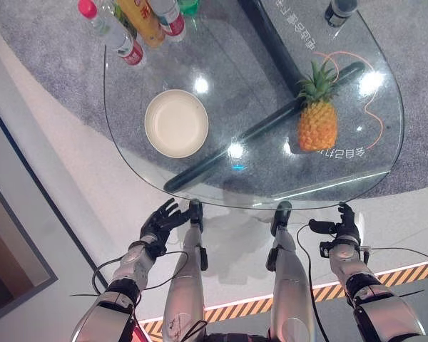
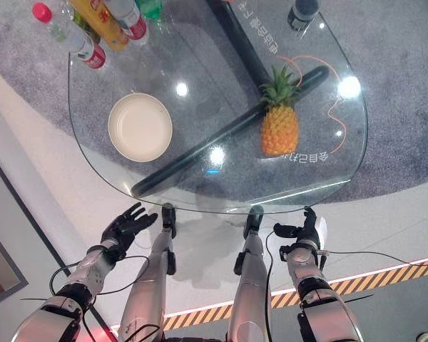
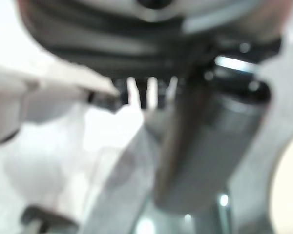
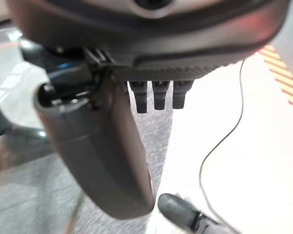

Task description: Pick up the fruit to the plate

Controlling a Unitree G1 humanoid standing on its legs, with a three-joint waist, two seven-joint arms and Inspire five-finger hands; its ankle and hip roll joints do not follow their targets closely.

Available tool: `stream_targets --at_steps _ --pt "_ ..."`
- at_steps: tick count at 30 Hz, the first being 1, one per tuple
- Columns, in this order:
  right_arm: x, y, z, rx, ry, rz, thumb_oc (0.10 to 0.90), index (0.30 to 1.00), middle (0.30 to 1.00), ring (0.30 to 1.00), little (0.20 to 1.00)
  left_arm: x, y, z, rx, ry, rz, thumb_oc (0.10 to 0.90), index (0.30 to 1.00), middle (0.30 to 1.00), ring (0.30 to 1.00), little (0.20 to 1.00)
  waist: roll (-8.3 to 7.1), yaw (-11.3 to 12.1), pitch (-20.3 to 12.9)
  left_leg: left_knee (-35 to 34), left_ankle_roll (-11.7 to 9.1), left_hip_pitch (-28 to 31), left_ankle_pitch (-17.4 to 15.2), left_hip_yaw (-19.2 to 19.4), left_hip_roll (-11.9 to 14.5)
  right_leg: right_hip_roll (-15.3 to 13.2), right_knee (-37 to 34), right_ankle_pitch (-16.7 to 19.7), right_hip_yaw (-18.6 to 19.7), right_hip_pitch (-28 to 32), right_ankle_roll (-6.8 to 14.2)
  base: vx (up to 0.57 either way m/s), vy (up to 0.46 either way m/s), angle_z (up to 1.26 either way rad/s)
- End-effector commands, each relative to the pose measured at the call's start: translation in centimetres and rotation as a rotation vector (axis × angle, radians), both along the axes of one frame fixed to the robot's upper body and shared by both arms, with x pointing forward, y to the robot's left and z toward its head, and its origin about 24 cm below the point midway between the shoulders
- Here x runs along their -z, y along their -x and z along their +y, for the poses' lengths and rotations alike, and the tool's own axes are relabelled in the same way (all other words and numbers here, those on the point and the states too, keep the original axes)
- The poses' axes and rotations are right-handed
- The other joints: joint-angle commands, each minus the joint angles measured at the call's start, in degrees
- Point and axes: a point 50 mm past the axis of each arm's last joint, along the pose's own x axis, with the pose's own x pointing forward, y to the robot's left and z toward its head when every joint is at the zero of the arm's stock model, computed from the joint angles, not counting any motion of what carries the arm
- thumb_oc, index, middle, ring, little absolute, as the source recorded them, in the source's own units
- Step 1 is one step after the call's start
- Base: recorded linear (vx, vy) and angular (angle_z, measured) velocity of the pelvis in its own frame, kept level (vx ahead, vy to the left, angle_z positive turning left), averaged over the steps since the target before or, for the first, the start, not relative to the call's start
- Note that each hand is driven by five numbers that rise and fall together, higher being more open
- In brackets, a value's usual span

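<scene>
Pineapple is lying on its side on the right part of the glass table, well apart from the empty plate at left. Bottles are crowding the far left corner. Left hand and right hand are hanging below the near edge, fingers relaxed, holding nothing. Risk: the fruit rolling or slipping during a one-sided grasp.

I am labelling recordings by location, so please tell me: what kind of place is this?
Probably a showroom or demo area, not a home. A rounded glass table with printed lettering stands on grey carpet, holding a staged pineapple, plate and bottles; striped hazard tape marks the floor.
</scene>
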Motion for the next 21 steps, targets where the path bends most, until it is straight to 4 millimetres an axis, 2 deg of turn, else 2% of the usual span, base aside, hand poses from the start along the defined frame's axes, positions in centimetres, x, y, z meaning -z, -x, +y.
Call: stream_targets --at_steps 1,13,21 --pt "-0.7 0.9 -2.1 0.094 0.029 -0.062 0.8 0.9 0.9 0.9 0.9 0.4 1.7 3.4 -0.16 -0.04 0.008 0.8 0.9 0.9 0.9 0.9 -2.75 0.3 -0.7 9.1 0.8 -6.5 -5.9 -1.9 -2.7 0.8 4.7 -0.9 0.9 -5.8 0.4 -0.04 -0.05 0.03" --pt "-3.0 -1.1 -2.3 0.079 0.015 -0.141 0.8 0.9 0.9 0.9 0.9 -0.9 0.6 4.1 -0.21 -0.06 -0.028 0.8 0.9 0.9 0.9 0.9 -3.33 0.9 -0.7 9.2 0.4 -9.4 -5.4 -2.8 -2.3 0.9 4.0 0.0 0.3 -8.5 0.2 -0.02 -0.009 0.0" --pt "-3.8 -1.6 -2.4 0.088 0.01 -0.173 0.8 0.9 0.9 0.9 0.9 -1.0 0.5 4.2 -0.219 -0.09 -0.015 0.8 0.9 0.9 0.9 0.9 -3.26 1.2 -0.7 9.4 0.3 -9.7 -5.8 -2.9 -2.6 0.9 4.0 -0.1 -0.2 -8.7 0.1 0.0 0.0 0.0"
